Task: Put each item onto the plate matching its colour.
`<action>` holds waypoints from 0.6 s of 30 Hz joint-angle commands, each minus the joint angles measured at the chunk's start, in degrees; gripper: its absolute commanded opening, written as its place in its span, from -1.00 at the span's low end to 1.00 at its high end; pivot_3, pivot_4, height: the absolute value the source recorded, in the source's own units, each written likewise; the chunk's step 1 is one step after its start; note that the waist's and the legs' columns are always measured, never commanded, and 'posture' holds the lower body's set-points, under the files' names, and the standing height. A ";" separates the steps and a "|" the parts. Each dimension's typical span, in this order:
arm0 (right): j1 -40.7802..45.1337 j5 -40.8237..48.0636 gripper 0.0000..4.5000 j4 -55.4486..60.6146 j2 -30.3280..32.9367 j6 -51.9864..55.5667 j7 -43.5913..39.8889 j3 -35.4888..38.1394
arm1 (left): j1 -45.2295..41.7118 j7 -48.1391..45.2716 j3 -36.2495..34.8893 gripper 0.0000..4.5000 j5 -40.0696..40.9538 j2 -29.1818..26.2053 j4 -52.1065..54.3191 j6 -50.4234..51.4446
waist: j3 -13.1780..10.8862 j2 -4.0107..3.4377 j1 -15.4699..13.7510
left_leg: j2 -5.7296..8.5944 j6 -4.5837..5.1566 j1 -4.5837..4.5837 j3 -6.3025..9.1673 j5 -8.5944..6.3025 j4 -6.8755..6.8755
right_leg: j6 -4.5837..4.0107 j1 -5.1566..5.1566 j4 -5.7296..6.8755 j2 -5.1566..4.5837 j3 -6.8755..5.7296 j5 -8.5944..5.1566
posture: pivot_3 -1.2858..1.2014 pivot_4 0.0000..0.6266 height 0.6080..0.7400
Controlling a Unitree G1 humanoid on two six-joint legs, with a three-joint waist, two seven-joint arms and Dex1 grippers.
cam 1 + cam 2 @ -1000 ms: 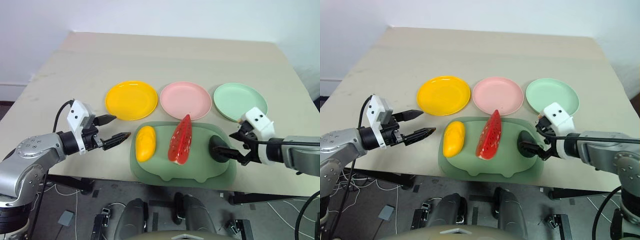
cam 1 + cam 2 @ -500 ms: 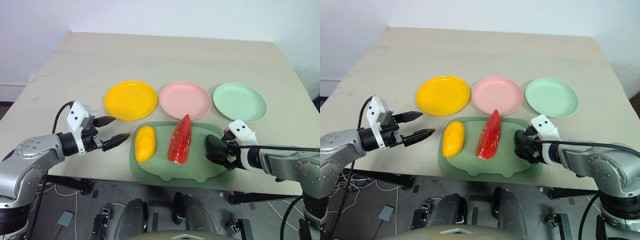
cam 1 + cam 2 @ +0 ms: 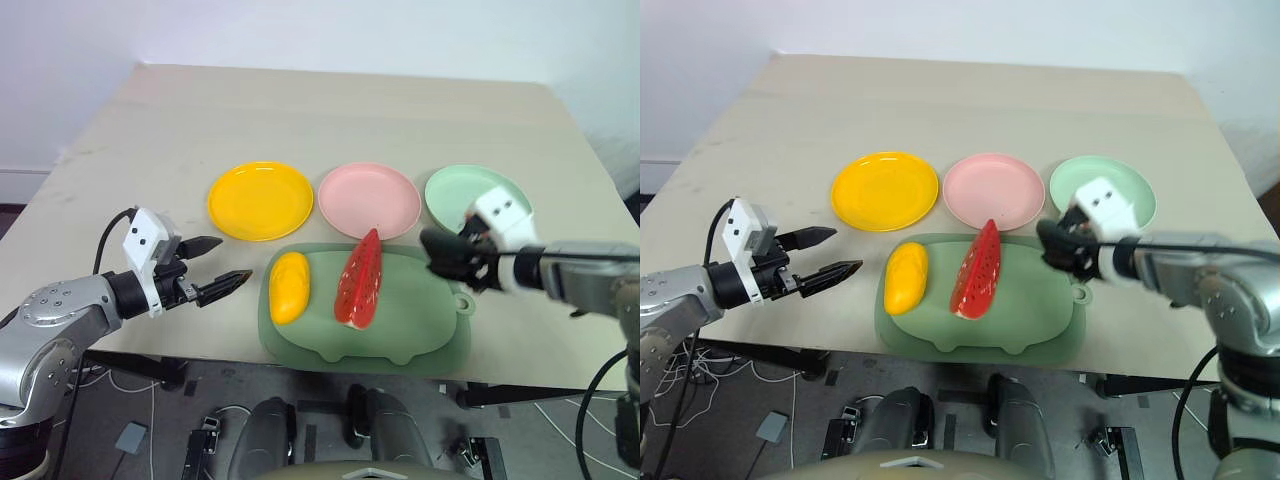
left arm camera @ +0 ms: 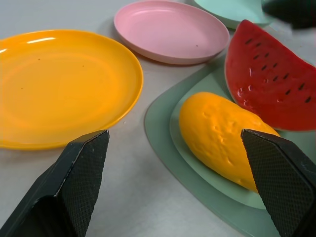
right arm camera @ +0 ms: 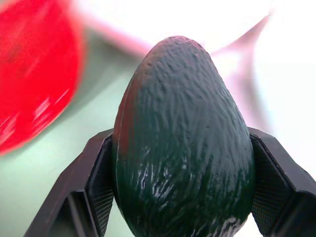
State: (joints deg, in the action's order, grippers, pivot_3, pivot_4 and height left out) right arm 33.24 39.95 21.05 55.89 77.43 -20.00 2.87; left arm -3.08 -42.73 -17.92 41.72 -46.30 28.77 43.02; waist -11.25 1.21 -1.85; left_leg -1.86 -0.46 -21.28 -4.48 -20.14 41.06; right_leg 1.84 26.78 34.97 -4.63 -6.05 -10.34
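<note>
**Operator:** Avocado, small, dark green, a toy of pebbled plastic point(image 3: 447, 254): in the left eye view I have it clamped in my right pincer point(image 3: 452, 256), lifted above the far right corner of the large rounded green mat point(image 3: 400, 335). The pale green round plastic plate point(image 3: 470, 195) lies just beyond and slightly right of it, so the right arm is clearly the nearer one.

**Observer:** And the count?

**Operator:** Right eye view: three plates, yellow point(image 3: 885, 190), pink point(image 3: 995, 190) and pale green, all bare, in a row on the beige bench point(image 3: 970, 105). Three items: the avocado, plus a yellow-orange oval mango point(image 3: 906, 277) and a red watermelon wedge with green rind point(image 3: 977, 270), both lying on the mat.

**Observer:** Left arm?

**Operator:** Left wrist view: my left pincer point(image 4: 175, 170) is spread wide and empty, the mango just ahead, its long axis slanting across the gap.

**Observer:** Right wrist?

**Operator:** Both fingers point(image 5: 94, 180) press the avocado's flanks, narrow end pointing away.
</note>
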 commanded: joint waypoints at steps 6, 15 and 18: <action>11.11 -27.71 0.39 -40.55 -5.64 -33.32 -6.53 -18.21 | -2.22 0.11 -0.42 1.00 -0.99 -0.45 0.54 -2.09 | 0.00 0.01 1.19 | 0.02 0.00 -0.04 -0.11 0.00 0.00 | 0.04 0.02 0.00 0.00 -0.02 0.03 | 0.03 -0.52 1.00; 17.59 -35.39 0.99 -54.97 -10.51 -42.66 -12.38 -16.78 | 1.20 1.05 -2.25 1.00 -0.45 -0.18 3.16 -1.79 | -0.02 -0.02 2.33 | -0.05 0.00 -0.03 -0.04 0.01 0.00 | 0.05 0.03 0.04 -0.03 0.00 0.04 | 0.03 -0.52 1.00; 17.61 -36.33 1.00 -50.24 -9.24 -43.22 -13.32 -14.90 | 1.45 1.31 -2.36 1.00 -0.10 -0.10 3.52 -1.54 | -0.04 -0.06 2.41 | -0.06 0.00 -0.02 -0.03 0.01 0.00 | 0.05 0.03 0.06 -0.04 0.00 0.04 | 0.03 -0.52 1.00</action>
State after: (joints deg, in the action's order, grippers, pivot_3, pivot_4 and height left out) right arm 49.82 4.66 -33.17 45.44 35.26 -32.74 -14.76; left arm -1.79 -41.54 -18.92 40.72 -46.23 30.15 41.89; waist -11.29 1.15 0.56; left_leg -1.92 -0.46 -21.30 -4.51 -20.13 41.06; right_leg 1.88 26.82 35.04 -4.67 -6.04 -10.30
